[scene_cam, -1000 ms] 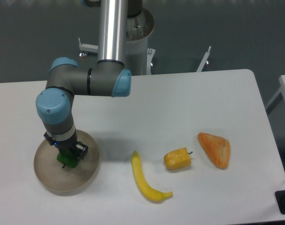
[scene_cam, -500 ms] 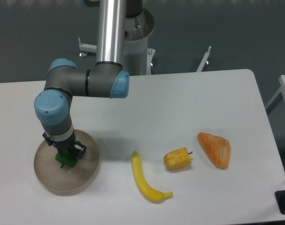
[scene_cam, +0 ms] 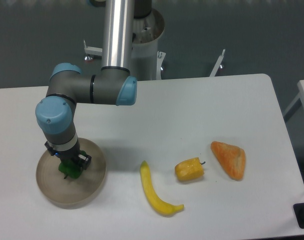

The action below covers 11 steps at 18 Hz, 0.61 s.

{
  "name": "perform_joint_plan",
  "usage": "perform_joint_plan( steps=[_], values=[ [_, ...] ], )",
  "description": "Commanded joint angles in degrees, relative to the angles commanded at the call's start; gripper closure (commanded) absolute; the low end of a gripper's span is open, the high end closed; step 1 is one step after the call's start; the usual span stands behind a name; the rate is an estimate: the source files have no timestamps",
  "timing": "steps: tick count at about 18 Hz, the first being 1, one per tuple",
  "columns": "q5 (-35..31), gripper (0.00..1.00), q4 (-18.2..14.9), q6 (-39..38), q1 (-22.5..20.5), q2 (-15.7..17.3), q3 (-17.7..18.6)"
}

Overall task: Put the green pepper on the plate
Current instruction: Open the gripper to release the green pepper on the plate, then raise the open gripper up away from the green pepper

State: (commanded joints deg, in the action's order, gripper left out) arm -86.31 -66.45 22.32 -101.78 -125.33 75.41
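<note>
The beige-tan round plate (scene_cam: 86, 187) lies at the front left of the white table. The small dark-green pepper (scene_cam: 70, 170) is over the plate's middle, mostly hidden by the arm's wrist. My gripper (scene_cam: 69, 167) points straight down onto the plate and is shut on the green pepper. Whether the pepper touches the plate surface cannot be told.
A long yellow banana-shaped item (scene_cam: 155, 192) lies right of the plate. A yellow blocky pepper (scene_cam: 189, 170) and an orange bread-like wedge (scene_cam: 230, 159) lie further right. The arm's base column (scene_cam: 116, 35) stands at the back.
The arm has shifted slightly to the left over the plate with the pepper still in the gripper. The other items have not moved.
</note>
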Motion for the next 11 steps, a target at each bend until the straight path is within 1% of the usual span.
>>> perform_joint_plan(
  steps=[2,3,6,10,11],
  values=[
    [0.0,0.29,0.0,0.53,0.0,0.09,-0.09],
    [0.0,0.27,0.0,0.62,0.0,0.17,-0.09],
    [-0.26,0.11,0.0,0.62,0.0,0.53,-0.17],
    [-0.35,0.0,-0.09,0.79,-0.09,1.14,-0.7],
    [-0.35,0.0,-0.09,0.79,-0.09,1.49,-0.79]
  ],
)
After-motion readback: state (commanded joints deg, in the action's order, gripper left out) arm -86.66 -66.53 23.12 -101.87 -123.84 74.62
